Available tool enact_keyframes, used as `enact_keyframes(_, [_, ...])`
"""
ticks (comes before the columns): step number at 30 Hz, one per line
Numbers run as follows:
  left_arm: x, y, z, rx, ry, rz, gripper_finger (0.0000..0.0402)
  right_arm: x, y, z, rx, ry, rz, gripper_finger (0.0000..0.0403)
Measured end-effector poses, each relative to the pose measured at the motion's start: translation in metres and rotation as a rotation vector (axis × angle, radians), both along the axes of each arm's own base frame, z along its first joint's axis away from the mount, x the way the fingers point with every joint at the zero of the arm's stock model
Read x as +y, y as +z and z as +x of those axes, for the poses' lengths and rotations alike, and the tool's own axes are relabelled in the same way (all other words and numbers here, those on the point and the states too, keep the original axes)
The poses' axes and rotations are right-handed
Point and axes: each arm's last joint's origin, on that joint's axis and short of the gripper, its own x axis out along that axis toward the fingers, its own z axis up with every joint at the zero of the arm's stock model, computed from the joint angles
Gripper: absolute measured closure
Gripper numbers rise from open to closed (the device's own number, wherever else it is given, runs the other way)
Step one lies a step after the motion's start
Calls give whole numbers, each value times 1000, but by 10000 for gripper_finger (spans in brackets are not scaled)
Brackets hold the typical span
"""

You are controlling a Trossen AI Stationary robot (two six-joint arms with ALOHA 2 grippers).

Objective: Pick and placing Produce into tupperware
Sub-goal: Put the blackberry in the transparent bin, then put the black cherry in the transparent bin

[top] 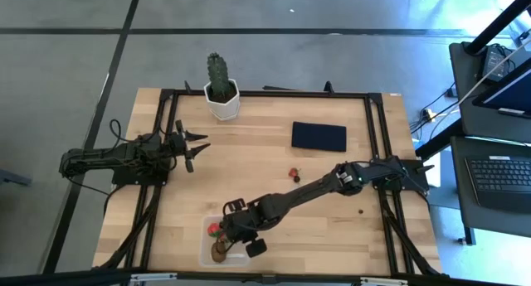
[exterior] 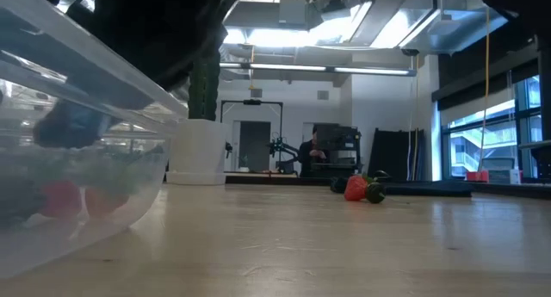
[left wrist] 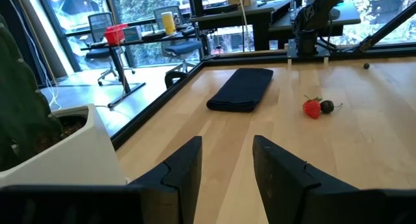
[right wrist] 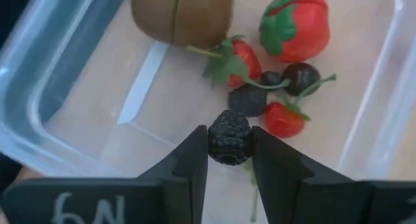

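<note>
Right hand [right wrist: 229, 162] pinches a blackberry [right wrist: 229, 137] over the tupperware [right wrist: 58, 87], lower left, ready to drop; left hand [left wrist: 226, 160] spread, waiting.

The clear tupperware [right wrist: 58, 120] sits at the tabletop's near edge, holding a brown kiwi [right wrist: 182, 15], three red strawberries [right wrist: 294, 26] and dark berries [right wrist: 301, 76]. A bumpy blackberry [right wrist: 229, 137] hangs above it. Another strawberry [top: 293, 176] with a berry lies mid-tabletop.

Bright, even daylight from windows [exterior: 495, 142]; blurred tupperware [exterior: 82, 159] up close in low view.
</note>
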Motion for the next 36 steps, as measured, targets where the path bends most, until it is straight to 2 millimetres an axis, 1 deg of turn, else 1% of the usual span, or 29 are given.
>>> enact_keyframes(11, [0, 0, 0, 0, 0, 0, 272, -2, 0, 1, 2, -16, 6, 261])
enact_keyframes(14, [0, 0, 0, 0, 0, 0, 272, -5, 6, 0, 6, -20, 6, 243])
enact_keyframes(16, [0, 0, 0, 0, 0, 0, 272, -10, 16, -2, 7, -28, 5, 225])
enact_keyframes(19, [0, 0, 0, 0, 0, 0, 272, -17, 36, -5, -17, -40, 13, 194])
enact_keyframes(22, [0, 0, 0, 0, 0, 0, 272, -27, 61, -14, -20, -59, 10, 170])
enact_keyframes(25, [0, 0, 0, 0, 0, -1, 272, -38, 89, -26, -7, -85, 13, 156])
enact_keyframes(28, [0, 0, 0, -3, 1, -8, 272, -48, 110, -39, 17, -151, 16, 151])
enact_keyframes(30, [0, 0, 0, -3, 1, -8, 272, -54, 119, -48, 51, -222, -9, 151])
enact_keyframes(33, [0, 0, 0, -3, 1, -8, 272, -61, 126, -62, 116, -329, -81, 151])
enact_keyframes(36, [0, 0, 0, -3, 1, -9, 272, -66, 124, -73, 198, -428, -162, 151])
